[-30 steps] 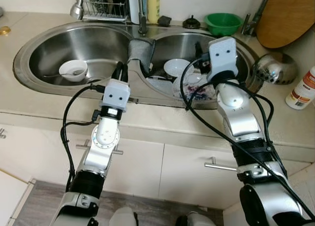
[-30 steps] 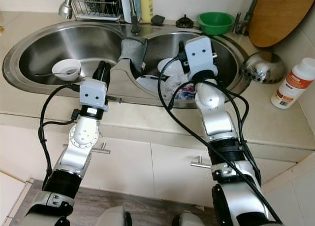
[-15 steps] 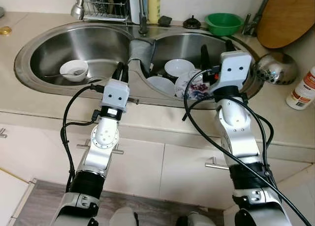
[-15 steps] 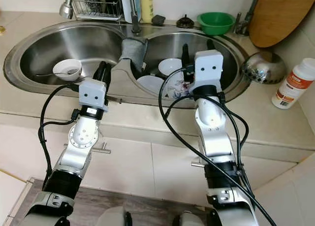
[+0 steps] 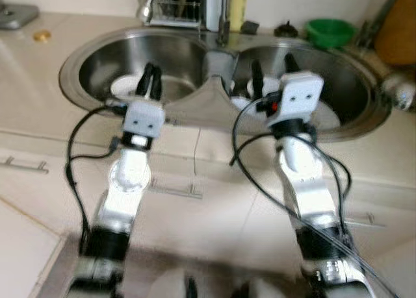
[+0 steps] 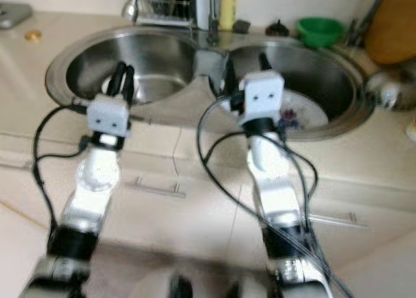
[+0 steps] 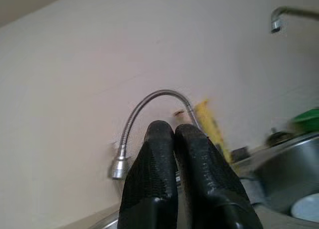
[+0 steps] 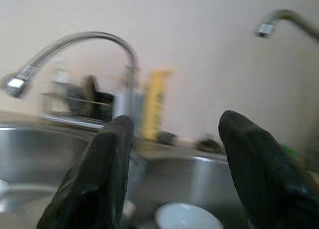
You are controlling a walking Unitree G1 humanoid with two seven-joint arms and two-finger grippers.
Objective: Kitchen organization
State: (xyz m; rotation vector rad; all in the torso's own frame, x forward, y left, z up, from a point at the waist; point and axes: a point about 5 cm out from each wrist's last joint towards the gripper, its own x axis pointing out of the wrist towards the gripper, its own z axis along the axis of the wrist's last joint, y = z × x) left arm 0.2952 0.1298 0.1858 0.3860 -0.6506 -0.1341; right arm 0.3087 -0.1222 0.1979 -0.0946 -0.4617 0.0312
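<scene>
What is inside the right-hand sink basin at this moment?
In the right basin, a white patterned plate and part of a white bowl show. The right gripper, fingers apart, and its wrist block hide the dishes behind them; the frame is blurred, so no count.

Both head views are smeared by motion blur, edges soft all over; even daylight, fairly bright, with pale glare on the steel sink [image 5: 97, 64] and soft shadow in its basins. The wrist views are blurred too, the wall washed out, the black fingers [image 8: 99, 174] dark and underexposed
</scene>
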